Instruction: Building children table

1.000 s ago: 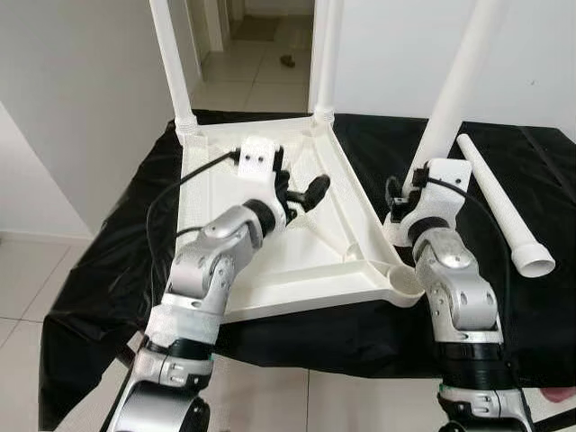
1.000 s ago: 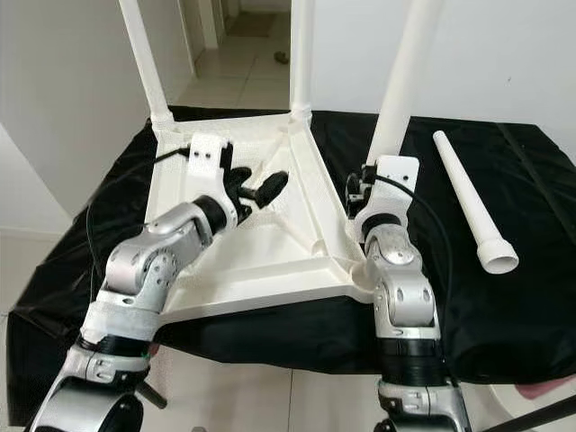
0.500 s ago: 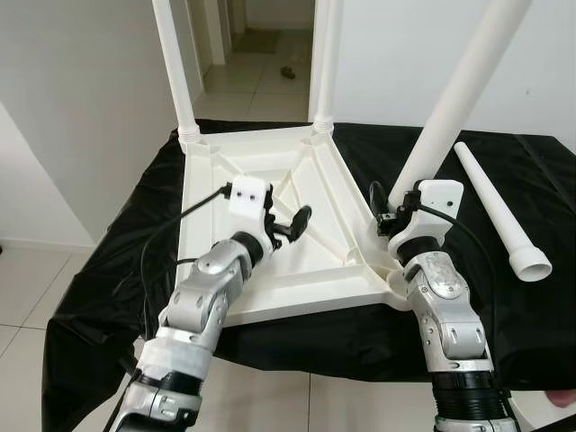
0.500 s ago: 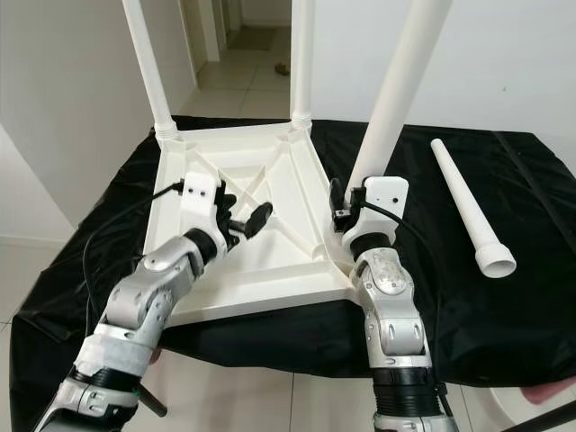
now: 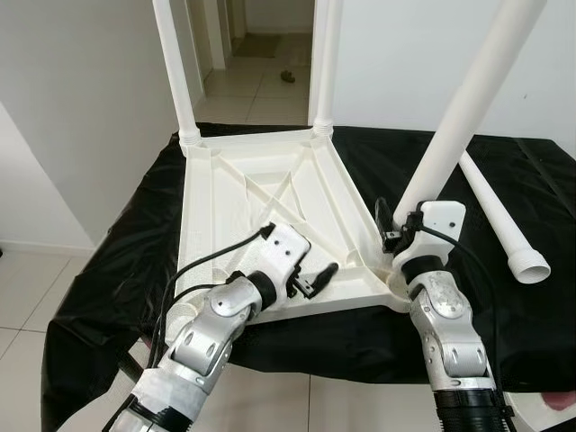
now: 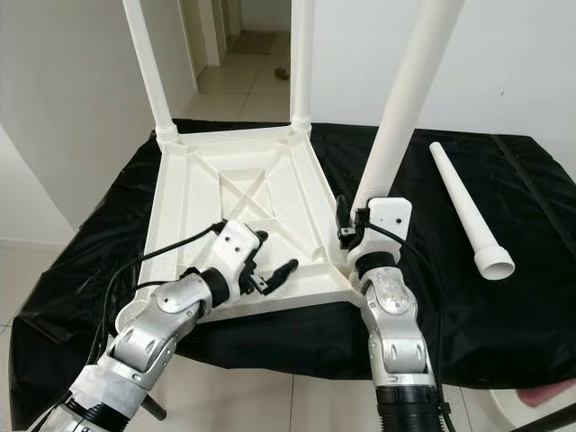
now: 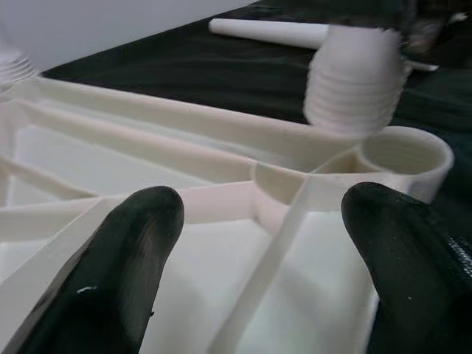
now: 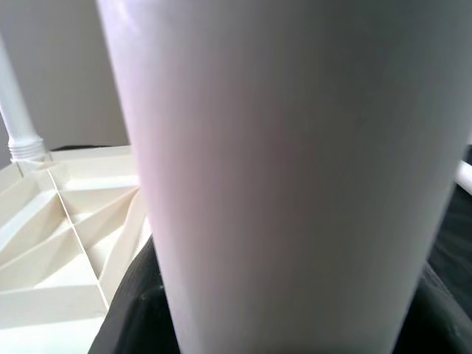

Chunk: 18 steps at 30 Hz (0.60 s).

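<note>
Left eye view, tabletop: a white plastic tabletop (image 5: 261, 211) is seen lying upside down on a black cloth (image 5: 108, 270), its ribbed underside turned up.
Fitted legs: two white legs are seen standing upright in the far corners, one at the far left corner (image 5: 173, 63) and one at the far right corner (image 5: 324, 58).
Third leg: a third white leg (image 5: 459, 117) is held at the near right corner, tilted towards 1 o'clock, its threaded lower end just above and beside the open round corner socket (image 7: 405, 158).
Right gripper: the right gripper (image 5: 389, 236) is placed at the foot of the third leg, and its fingers are closed around that leg; in the right wrist view the leg's shaft is seen close against the camera.
Left gripper: the left gripper (image 5: 317, 277) is held over the near edge of the tabletop, at 9 o'clock from the corner socket; its two black fingers (image 7: 129, 258) are spread apart, with nothing between them.
Spare leg: a fourth white leg (image 5: 499, 216) is seen lying flat on the cloth, at 3 o'clock from the tabletop, its wide open end nearest the robot.
</note>
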Motion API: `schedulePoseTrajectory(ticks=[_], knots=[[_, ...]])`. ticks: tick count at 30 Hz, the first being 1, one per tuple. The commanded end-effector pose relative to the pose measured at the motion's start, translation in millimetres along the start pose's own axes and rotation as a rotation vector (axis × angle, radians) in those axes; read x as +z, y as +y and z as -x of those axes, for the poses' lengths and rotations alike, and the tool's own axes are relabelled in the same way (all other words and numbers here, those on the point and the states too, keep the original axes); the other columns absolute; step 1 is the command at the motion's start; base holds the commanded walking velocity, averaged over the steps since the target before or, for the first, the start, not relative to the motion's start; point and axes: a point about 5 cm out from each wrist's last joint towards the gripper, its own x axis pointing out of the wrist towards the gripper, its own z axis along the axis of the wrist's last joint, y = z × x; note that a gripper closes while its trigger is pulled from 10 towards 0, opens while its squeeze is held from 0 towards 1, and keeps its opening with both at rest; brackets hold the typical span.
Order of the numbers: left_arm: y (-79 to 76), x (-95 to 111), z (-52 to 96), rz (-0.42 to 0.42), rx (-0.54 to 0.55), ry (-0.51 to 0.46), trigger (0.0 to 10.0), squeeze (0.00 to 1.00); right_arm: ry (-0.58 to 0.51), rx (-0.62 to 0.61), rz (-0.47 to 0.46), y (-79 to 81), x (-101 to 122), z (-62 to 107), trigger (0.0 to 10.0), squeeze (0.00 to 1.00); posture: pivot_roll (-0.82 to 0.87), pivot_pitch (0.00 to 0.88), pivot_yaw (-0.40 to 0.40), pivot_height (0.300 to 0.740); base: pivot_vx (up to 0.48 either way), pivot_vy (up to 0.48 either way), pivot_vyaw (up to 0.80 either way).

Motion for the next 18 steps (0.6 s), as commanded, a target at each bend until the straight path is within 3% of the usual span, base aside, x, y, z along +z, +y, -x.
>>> schedulePoseTrajectory(ticks=[1, 12, 18], knots=[[-7.5, 1.7, 0.8, -0.014, -0.051, -0.015, 10.0, 0.00, -0.022, -0.001, 0.005, -0.2, 4.1, 1.3, 10.0, 0.00, -0.04, 0.005, 0.036, 0.740, 0.000, 0.000, 0.00], [-25.7, 8.3, -4.5, 0.037, -0.171, -0.067, 10.0, 0.00, -0.001, 0.000, 0.018, -1.5, -1.3, 8.6, 10.0, 0.00, -0.04, 0.020, 0.038, 0.740, 0.000, 0.000, 0.00], [-35.8, 12.1, 1.7, 0.084, -0.232, -0.106, 10.0, 0.00, 0.017, -0.002, 0.026, -0.6, -4.2, 17.2, 10.0, 0.00, -0.06, 0.032, 0.043, 0.740, 0.000, 0.000, 0.00]])
